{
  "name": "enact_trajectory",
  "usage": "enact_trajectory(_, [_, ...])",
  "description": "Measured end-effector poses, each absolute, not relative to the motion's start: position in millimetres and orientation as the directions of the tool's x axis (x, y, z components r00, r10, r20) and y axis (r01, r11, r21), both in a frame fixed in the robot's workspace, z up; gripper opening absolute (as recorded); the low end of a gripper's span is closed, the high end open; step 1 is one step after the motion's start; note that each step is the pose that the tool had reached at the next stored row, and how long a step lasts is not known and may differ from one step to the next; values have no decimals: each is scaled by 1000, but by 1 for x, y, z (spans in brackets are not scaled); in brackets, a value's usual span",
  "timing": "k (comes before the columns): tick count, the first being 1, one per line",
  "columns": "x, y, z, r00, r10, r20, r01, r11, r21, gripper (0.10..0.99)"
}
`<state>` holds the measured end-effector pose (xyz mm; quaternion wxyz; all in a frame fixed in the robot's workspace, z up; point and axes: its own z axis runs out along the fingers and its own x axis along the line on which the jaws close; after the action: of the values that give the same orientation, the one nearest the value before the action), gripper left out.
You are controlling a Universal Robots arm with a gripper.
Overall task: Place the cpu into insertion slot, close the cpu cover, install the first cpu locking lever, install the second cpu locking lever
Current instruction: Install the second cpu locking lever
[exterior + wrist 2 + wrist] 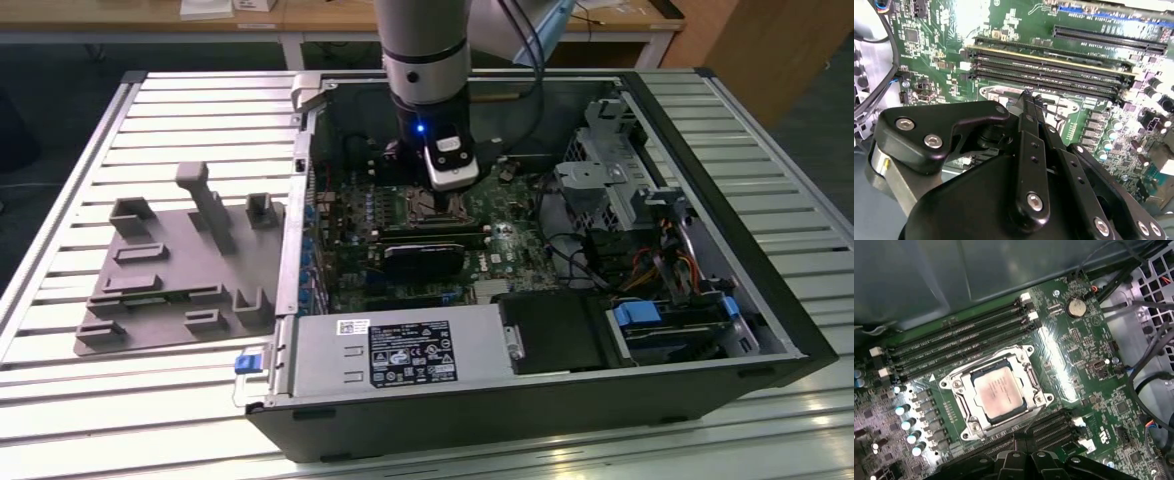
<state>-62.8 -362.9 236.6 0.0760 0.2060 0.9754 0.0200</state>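
In the first wrist view the cpu (998, 392), a silvery-tan square, lies seated in the insertion slot (972, 409) on the green motherboard (1074, 365). The cpu cover (960, 401), a silvery metal frame, lies flat around it. My gripper (1014, 441) hovers beside the socket's edge with its black fingers pressed together and nothing between them. In the second wrist view the gripper (1029, 96) points down at the board with its tips joined. In the exterior view the gripper (435, 196) hangs inside the open computer case just above the socket. How the locking levers stand is unclear.
Rows of memory slots (954, 342) run beside the socket. Capacitors (906, 425) stand on another side, cables (1149, 365) and a drive cage (627, 180) further off. The power supply (400, 350) fills the case's front. A grey fixture plate (174, 270) lies on the slatted table at the exterior view's left.
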Motion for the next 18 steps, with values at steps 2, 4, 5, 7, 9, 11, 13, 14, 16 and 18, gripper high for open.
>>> enact_trajectory(2, [-63, -364, 236, -905, 401, -140, 395, 916, 70, 106])
enact_trajectory(4, [-63, -364, 236, -911, 388, -140, 382, 922, 70, 106])
enact_trajectory(5, [-63, -364, 235, -915, 378, -140, 372, 926, 69, 106])
enact_trajectory(7, [-64, -364, 234, -931, 337, -138, 331, 941, 68, 106])
enact_trajectory(9, [-65, -366, 232, -933, 332, -138, 326, 943, 68, 106])
enact_trajectory(11, [-66, -367, 230, -934, 331, -137, 324, 943, 69, 106])
enact_trajectory(13, [-68, -368, 229, -934, 330, -136, 323, 944, 72, 106])
enact_trajectory(14, [-70, -368, 228, -934, 330, -136, 323, 944, 74, 106])
enact_trajectory(16, [-73, -369, 227, -934, 331, -134, 323, 943, 78, 106])
enact_trajectory(18, [-76, -369, 225, -934, 331, -132, 322, 943, 85, 106])
